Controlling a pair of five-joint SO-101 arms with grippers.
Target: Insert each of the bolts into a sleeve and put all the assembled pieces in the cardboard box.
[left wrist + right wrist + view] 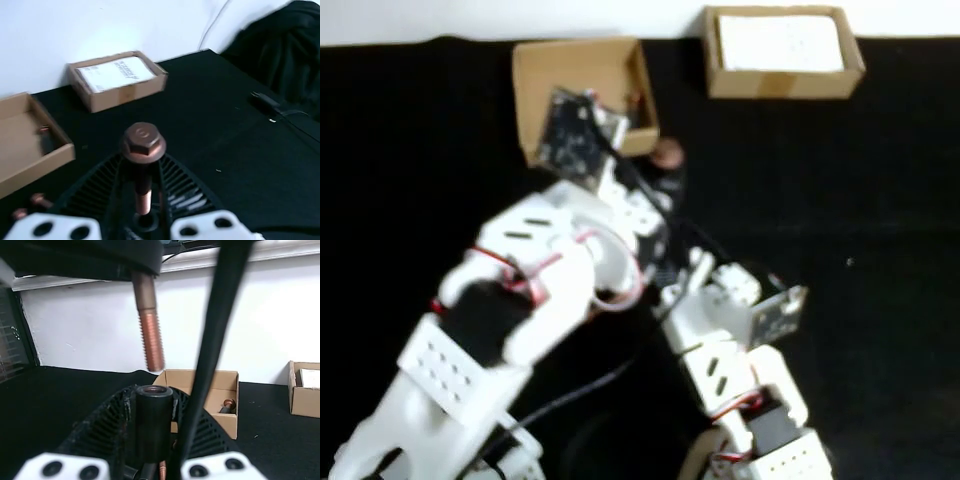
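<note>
the right hand (151, 399) is closed round a black sleeve (153, 422), held upright with its mouth open to the top. just above it hangs a copper bolt (149, 325), thread down, its tip near the sleeve's rim but not yet in; it looks a touch off to one side of the bore. the left hand (143, 167) has that bolt pinched by the shank, under its hex head. so the step in hand is the mating, i'd say. the bolt wants lining up over the hole and then lowering straight, or the thread may catch the rim. after that the piece goes in the box.

a little beyond, a couple of loose bolts (35, 204) lie on the bench (225, 145), just beside the box (45, 162), so there's more to do. one finished piece (227, 405) lies inside it already. farther off stands a second box (125, 95) with a white sheet (117, 72) in it. the bench is covered in black. a white wall (100, 25) rises behind, with dark cloth (295, 35) heaped at one end.
</note>
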